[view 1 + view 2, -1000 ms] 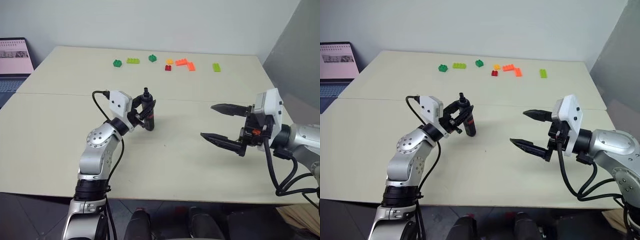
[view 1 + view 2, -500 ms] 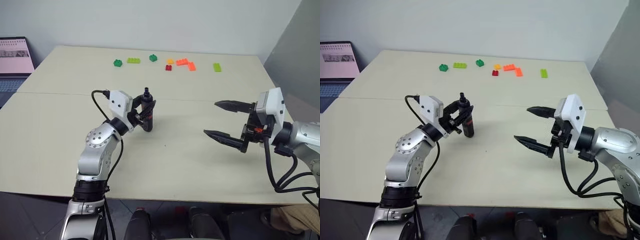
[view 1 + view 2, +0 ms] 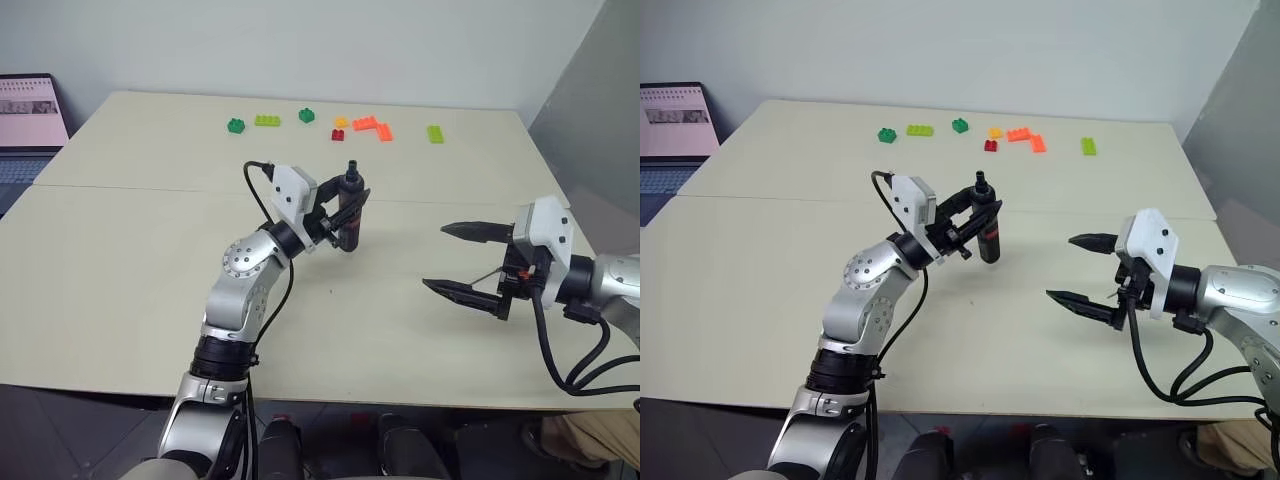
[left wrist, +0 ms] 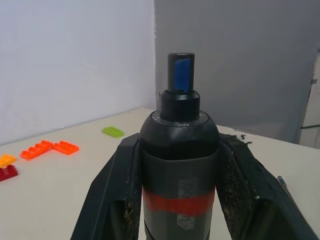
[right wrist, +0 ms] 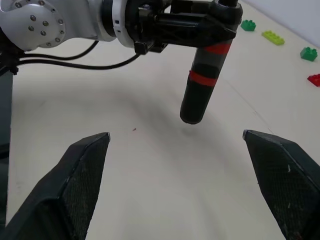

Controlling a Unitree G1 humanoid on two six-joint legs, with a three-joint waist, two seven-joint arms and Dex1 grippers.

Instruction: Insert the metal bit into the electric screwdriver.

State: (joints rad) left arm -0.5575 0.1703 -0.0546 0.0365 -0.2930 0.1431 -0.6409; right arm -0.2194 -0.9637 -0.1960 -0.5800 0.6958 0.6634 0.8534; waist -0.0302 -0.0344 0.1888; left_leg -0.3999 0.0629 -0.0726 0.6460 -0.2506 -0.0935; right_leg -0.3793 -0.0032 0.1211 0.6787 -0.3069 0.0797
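Since a second ago my left arm has swung in toward the middle of the table (image 3: pixel 120 230), carrying the tool with it, and the right arm has drifted outward and sunk a little.

The left gripper (image 3: pixel 343 207) is clamped on the electric screwdriver (image 3: pixel 350 208). It is upright, nose up, with its base clear of the tabletop. The body looks rigid and fairly smooth, and the grip near the red band seems sound to me.

The right gripper (image 3: pixel 437 257) has its fingers spread wide with nothing between them.

A thin dark sliver lies on the table beside it, which I take for the metal bit (image 3: pixel 484 277). I expect it to be stiff, light, slick and prone to rolling. I'd pinch it toward one end, leaving the other end free for the socket.
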